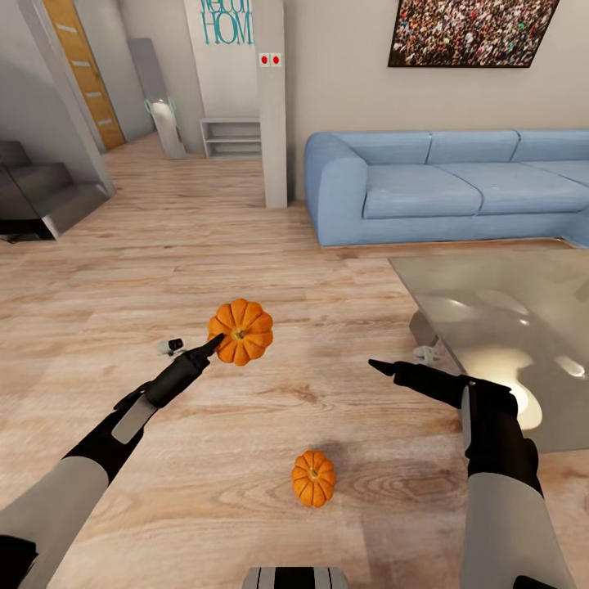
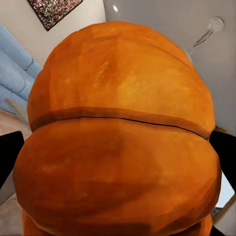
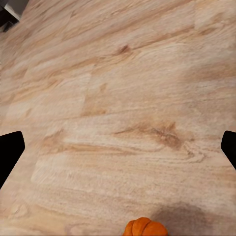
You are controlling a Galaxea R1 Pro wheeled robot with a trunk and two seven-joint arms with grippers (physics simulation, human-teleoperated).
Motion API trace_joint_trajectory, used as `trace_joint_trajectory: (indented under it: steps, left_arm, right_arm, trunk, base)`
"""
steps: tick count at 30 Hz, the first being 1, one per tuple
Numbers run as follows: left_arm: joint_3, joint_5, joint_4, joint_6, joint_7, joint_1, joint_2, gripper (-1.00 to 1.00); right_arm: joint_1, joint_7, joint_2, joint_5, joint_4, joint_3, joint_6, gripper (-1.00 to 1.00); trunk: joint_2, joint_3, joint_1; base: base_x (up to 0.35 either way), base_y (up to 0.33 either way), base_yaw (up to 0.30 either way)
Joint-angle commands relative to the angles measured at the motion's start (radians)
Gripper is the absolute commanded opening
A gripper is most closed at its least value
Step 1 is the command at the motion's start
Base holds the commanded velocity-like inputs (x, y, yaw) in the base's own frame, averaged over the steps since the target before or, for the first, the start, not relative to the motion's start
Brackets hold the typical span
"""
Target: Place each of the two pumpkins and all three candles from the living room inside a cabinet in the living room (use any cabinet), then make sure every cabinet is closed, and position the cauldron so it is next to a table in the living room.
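Firmly pinched across its ribbed sides by the left gripper, the pumpkin looks light, rigid and smooth; the right gripper hangs spread and empty.

**Two pumpkins, no candle, one glass-topped bench**

Pumpkin, larger-looking: round, orange, deeply ribbed, dark stem at centre facing the head camera. Held off the floor at the tip of the left hand; in the left wrist view its ribbed skin sits between the two dark fingers.

Pumpkin, second: orange, ribbed, short stem, resting on the wooden floor between the two arms, nearer the robot.

Candle: none in view.

Bench: low, glossy reflective glass top, grey legs, standing at the right, well apart from both pumpkins.
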Motion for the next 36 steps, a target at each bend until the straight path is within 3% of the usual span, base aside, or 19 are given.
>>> trace_joint_trajectory:
  steps: [1, 4, 6, 10, 16, 21, 26, 30, 36]
  left_arm:
    - [-0.001, 0.001, 0.0, 0.002, -0.002, 0.0, 0.002, -1.0]
    - [-0.004, 0.001, 0.001, 0.03, -0.005, 0.0, 0.001, -1.0]
    - [-0.031, -0.011, 0.0, 0.085, -0.002, 0.0, 0.002, -1.0]
    - [-0.07, -0.04, 0.0, 0.102, -0.008, 0.0, 0.004, -1.0]
    - [-0.069, -0.033, 0.004, 0.134, -0.011, 0.004, 0.016, -1.0]
    - [-0.07, 0.015, 0.005, 0.185, -0.061, 0.006, 0.077, -1.0]
    - [-0.069, 0.036, 0.046, 0.189, -0.127, 0.006, 0.105, -1.0]
    - [-0.069, 0.038, 0.067, 0.192, -0.189, 0.006, 0.111, -1.0]
    - [-0.07, 0.037, 0.068, 0.195, -0.205, 0.006, 0.11, -1.0]
  right_arm:
    - [0.0, 0.0, 0.0, 0.0, 0.001, 0.0, 0.0, 1.0]
    - [0.0, 0.0, 0.0, 0.0, 0.002, 0.0, -0.001, 1.0]
    - [0.0, 0.0, 0.0, 0.002, 0.003, 0.001, 0.0, 1.0]
    - [0.0, 0.0, 0.002, 0.001, 0.004, 0.002, 0.0, 1.0]
    - [0.001, 0.0, 0.001, 0.001, 0.004, 0.002, 0.0, 1.0]
    - [0.002, 0.0, 0.002, 0.002, 0.004, 0.002, 0.0, 1.0]
    - [0.004, 0.0, 0.002, 0.004, 0.005, 0.002, -0.001, 1.0]
    - [0.004, -0.001, 0.002, 0.005, 0.004, 0.002, -0.002, 1.0]
    - [0.005, -0.004, 0.002, 0.005, 0.008, 0.002, -0.002, 1.0]
  trunk:
    - [0.0, 0.0, 0.0]
    - [0.0, 0.0, 0.0]
    - [0.0, 0.0, 0.0]
    - [0.0, 0.0, 0.0]
    - [0.0, 0.0, 0.0]
    - [0.0, -0.004, 0.0]
    - [0.0, -0.008, 0.001]
    - [-0.001, -0.023, 0.003]
    - [-0.002, -0.027, 0.003]
  base:
    - [0.0, 0.0, 0.0]
    - [0.0, 0.0, 0.0]
    - [0.0, 0.0, 0.0]
    - [0.0, 0.0, 0.0]
    - [0.0, 0.0, 0.0]
    - [0.0, 0.0, 0.0]
    - [0.0, 0.0, 0.0]
    - [0.0, 0.0, 0.0]
    - [0.0, 0.0, 0.0]
